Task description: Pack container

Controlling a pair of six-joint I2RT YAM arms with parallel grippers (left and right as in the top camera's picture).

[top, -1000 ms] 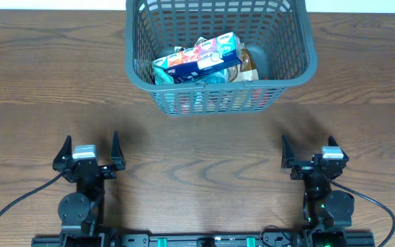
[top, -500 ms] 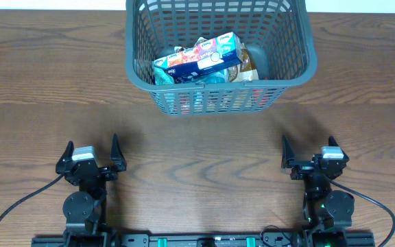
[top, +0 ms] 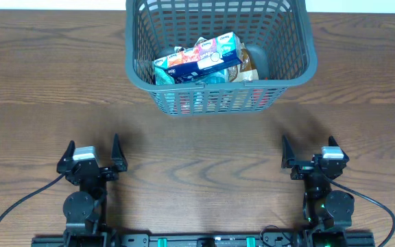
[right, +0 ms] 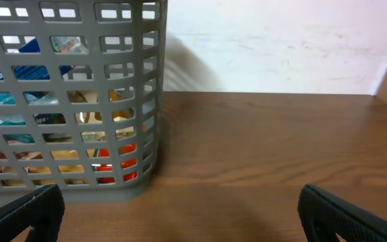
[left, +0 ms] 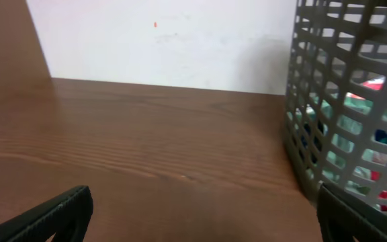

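The container is a grey-blue lattice basket at the far middle of the table. It holds several grocery packets, with a colourful box lying on top. The basket's side shows at the right of the left wrist view and at the left of the right wrist view. My left gripper is open and empty near the front edge at the left; it also shows in its wrist view. My right gripper is open and empty near the front edge at the right, seen too in its wrist view.
The brown wooden table lies bare between the grippers and the basket. A white wall rises behind the table's far edge. Black cables trail from both grippers.
My left gripper has shifted very slightly downward. The right arm and the basket have not moved.
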